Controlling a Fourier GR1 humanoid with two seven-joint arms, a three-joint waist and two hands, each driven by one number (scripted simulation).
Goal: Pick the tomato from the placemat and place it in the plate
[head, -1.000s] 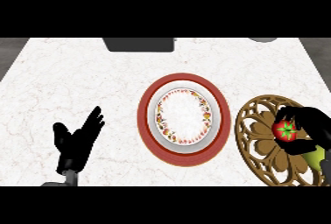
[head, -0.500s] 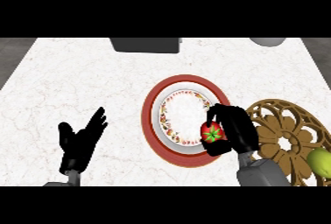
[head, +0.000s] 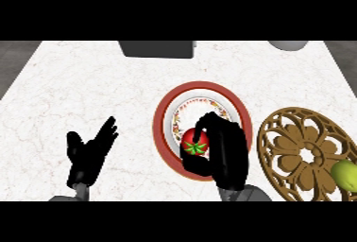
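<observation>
The right hand [head: 222, 156] has its fingers and thumb curled round the tomato [head: 194, 143], a red fruit with a green star-shaped stem top facing up. The tomato sits over the lower part of the plate [head: 209, 90], a round dish with a wide red rim and a patterned white centre; whether it touches the plate's surface or hangs just above it cannot be told from this steep view. To the right of the plate lies the placemat [head: 300, 146], a brown openwork disc with a flower-like cut pattern, its near edge just beside the plate's rim. A yellow-green fruit [head: 344, 170] rests on the placemat's far right side. Well to the left of the plate, the left hand [head: 89, 156] rests open, fingers up, above the white marbled table [head: 90, 90].
</observation>
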